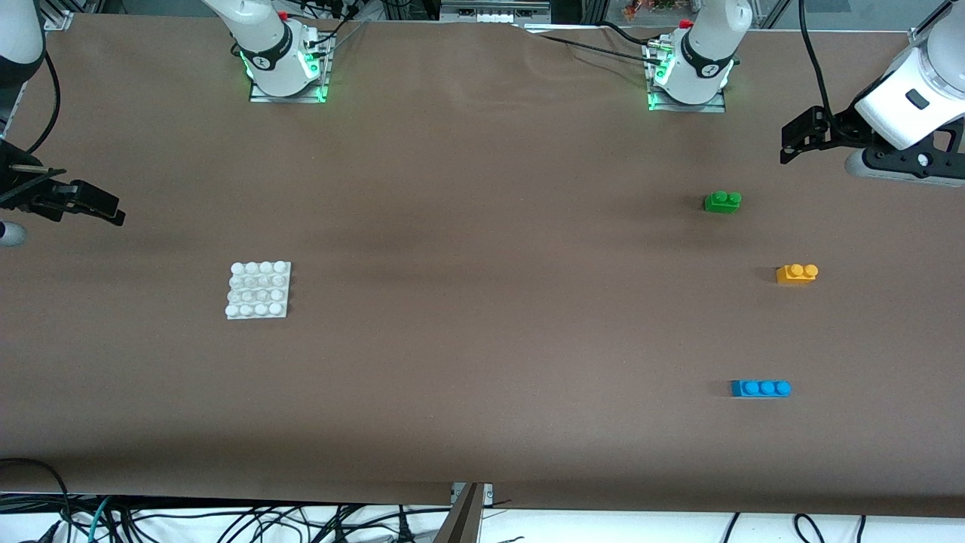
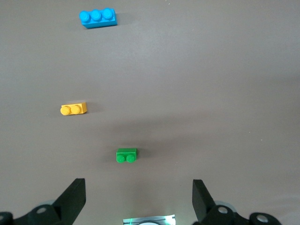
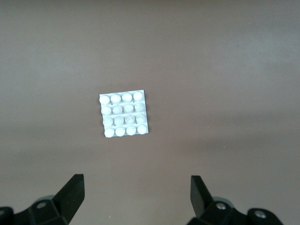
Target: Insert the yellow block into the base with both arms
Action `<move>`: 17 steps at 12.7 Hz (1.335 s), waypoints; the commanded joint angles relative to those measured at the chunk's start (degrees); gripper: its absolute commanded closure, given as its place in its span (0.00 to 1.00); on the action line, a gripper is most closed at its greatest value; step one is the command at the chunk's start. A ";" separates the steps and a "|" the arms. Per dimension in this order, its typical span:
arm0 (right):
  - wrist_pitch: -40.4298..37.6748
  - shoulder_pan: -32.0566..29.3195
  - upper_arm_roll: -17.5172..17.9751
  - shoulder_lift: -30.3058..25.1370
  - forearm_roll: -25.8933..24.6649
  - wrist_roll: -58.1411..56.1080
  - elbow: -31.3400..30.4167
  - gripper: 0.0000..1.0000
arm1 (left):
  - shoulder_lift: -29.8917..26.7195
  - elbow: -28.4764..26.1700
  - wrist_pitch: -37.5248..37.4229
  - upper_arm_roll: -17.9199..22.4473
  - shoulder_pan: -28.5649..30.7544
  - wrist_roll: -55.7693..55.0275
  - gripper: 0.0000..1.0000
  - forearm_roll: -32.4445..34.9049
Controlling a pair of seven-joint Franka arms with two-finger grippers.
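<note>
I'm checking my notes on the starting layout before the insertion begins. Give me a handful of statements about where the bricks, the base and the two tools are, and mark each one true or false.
1. The yellow block sits on the table, not on the base. True.
2. The green brick lies nearer to the front camera than the blue brick. False: the green one is farthest of the three, the blue one nearest.
3. The left tool is shut on the yellow block. False: it is open, in the air at the left arm's end of the table, holding nothing.
4. The right tool is open and empty. True.
5. A brick is already pressed onto the base. False: all its studs are bare.
</note>
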 commanded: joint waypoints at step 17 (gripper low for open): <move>-1.20 -0.35 0.22 -0.75 0.73 -0.69 -0.70 0.00 | 0.80 1.92 -1.45 -0.20 0.07 -0.50 0.00 -0.95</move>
